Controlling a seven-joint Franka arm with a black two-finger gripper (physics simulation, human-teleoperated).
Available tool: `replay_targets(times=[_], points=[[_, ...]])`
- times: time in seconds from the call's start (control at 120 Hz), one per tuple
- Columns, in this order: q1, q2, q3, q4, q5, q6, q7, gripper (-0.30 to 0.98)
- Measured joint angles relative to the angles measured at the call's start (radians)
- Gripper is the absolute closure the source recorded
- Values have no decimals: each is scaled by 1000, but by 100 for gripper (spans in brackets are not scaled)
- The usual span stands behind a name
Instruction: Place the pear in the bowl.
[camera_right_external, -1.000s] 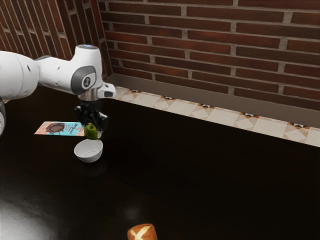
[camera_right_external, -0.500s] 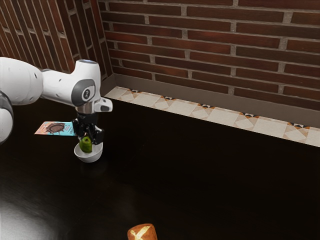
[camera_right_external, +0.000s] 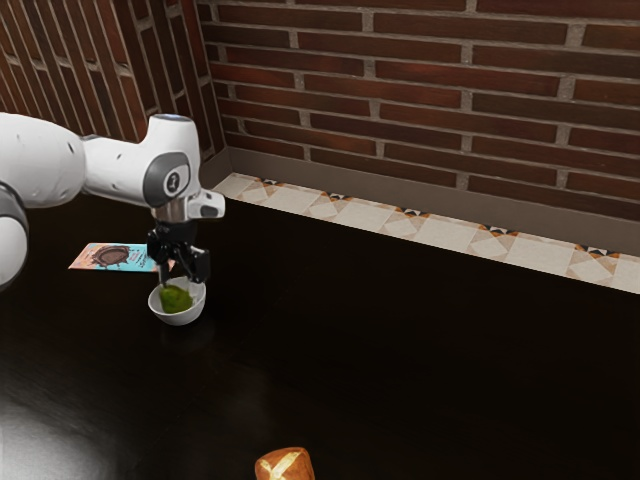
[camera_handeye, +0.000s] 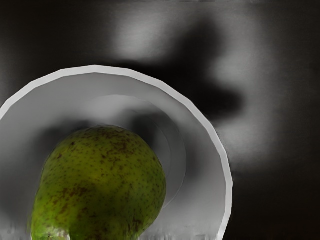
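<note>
The exterior view looks down from afar, the wrist's closely, sharing the bowl (camera_right_external: 179, 319).

One pear (camera_right_external: 176, 300), one bowl (camera_right_external: 181, 319), one flat packet (camera_right_external: 112, 257), one bread roll (camera_right_external: 285, 466), one gripper (camera_right_external: 184, 278)

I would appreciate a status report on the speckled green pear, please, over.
Black two-finger tool open above round white bowl. Pear inside the bowl, free of the tool. Flat pink-and-blue packet outside the bowl.

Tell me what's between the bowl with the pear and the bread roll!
Bare black tabletop, a bit shiny, lies between the white bowl and the bread roll, in the exterior view.
</note>
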Motion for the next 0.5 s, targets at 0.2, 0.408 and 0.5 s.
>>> replay_targets(times=[0.2, 0.408, 0.5], points=[[-3, -203, -89, -13, -64, -82, -31, 3], [-33, -322, -149, 147, -27, -267, -117, 1], [-61, -350, -157, 173, -15, -333, -153, 1]])
